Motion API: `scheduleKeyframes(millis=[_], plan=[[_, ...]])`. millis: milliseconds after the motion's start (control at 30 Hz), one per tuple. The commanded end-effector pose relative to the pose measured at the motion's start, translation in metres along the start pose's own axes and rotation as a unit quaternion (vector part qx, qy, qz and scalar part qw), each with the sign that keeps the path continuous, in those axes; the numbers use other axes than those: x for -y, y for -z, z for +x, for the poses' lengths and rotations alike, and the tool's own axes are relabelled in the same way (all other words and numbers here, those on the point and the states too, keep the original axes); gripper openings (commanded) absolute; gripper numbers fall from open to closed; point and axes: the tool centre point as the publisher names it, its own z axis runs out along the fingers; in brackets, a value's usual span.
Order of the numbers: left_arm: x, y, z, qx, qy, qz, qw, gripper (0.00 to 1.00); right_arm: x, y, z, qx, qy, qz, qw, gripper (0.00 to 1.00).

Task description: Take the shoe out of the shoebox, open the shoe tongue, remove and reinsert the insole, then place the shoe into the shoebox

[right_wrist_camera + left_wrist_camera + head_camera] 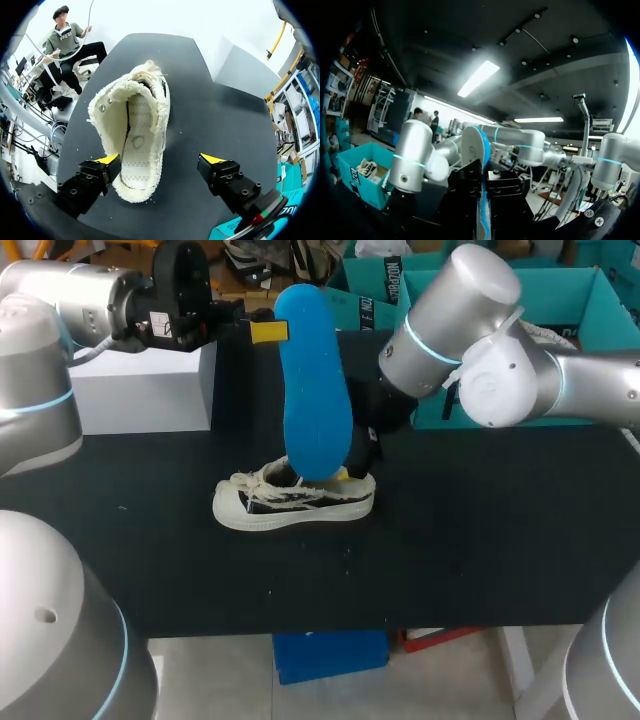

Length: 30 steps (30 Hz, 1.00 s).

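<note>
A blue insole (312, 390) hangs upright above the table, with my left gripper (262, 332) shut on its top end. From the left wrist it shows edge-on as the insole (483, 165), pinched in that gripper (484, 200). Below it a cream low-top shoe (295, 502) with dark side marks lies on the black table, toe to the left. My right gripper (355, 465) is at the shoe's heel, partly behind the insole. In the right wrist view this gripper (160, 160) stands open around the heel of the shoe (135, 130), whose bare stitched inside shows.
A white box (140, 390) stands at the table's back left. The teal shoebox (565, 310) sits at the back right behind my right arm. The black table (480, 540) stretches in front of and to the right of the shoe.
</note>
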Motion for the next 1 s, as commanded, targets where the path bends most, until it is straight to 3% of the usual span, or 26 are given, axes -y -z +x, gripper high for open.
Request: scheduleKeyframes(millis=[33, 400, 633, 1000], plan=[[-0.001, 0.0, 0.0, 0.0, -0.001, 0.001, 1.0, 0.0, -0.013, -0.009, -0.009, -0.019, 0.0, 0.018, 1.0, 1.0], [-0.001, 0.0, 0.0, 0.0, -0.001, 0.001, 1.0, 0.0, -0.026, -0.025, -0.012, -0.041, -0.017, 0.076, 0.996, 1.0], [-0.001, 0.0, 0.0, 0.0, -0.001, 0.001, 1.0, 0.0, -0.031, -0.029, -0.012, -0.043, -0.016, 0.132, 0.99, 1.0], [-0.001, 0.0, 0.0, 0.0, -0.001, 0.001, 1.0, 0.0, -0.026, -0.039, -0.009, -0.053, -0.021, 0.147, 0.988, 1.0]])
